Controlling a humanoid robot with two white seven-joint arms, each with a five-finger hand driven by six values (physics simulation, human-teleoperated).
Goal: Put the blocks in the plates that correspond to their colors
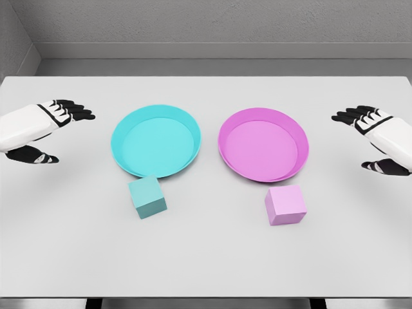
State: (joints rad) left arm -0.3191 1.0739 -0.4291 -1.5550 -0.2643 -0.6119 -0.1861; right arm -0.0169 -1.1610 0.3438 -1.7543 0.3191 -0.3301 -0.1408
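Neither block is in its plate; judged from the layout, the step in hand is the first reach.

1. Targets. The teal block [147, 197] lies left of centre, just below the teal plate [156, 141] and near its lower rim. The pink block [285, 204] lies right of centre, just below the pink plate [263, 143]. Both plates are empty and sit side by side at mid-frame on the white table [206, 257].

2. Recommended approach. Each block sits on the side of the nearer hand, so the left hand [55, 125] should suit the teal block and the right hand [373, 135] the pink one. Descend from above, close thumb and fingers on opposite faces, and lift clear of the rim before moving over the plate. The teal block sits slightly rotated; align the wrist to its faces.

3. Hand pose. The left hand is at the left edge, the right hand at the right edge, both well apart from the blocks. Each has its fingers extended inward and its thumb held apart below, wide and holding nothing.
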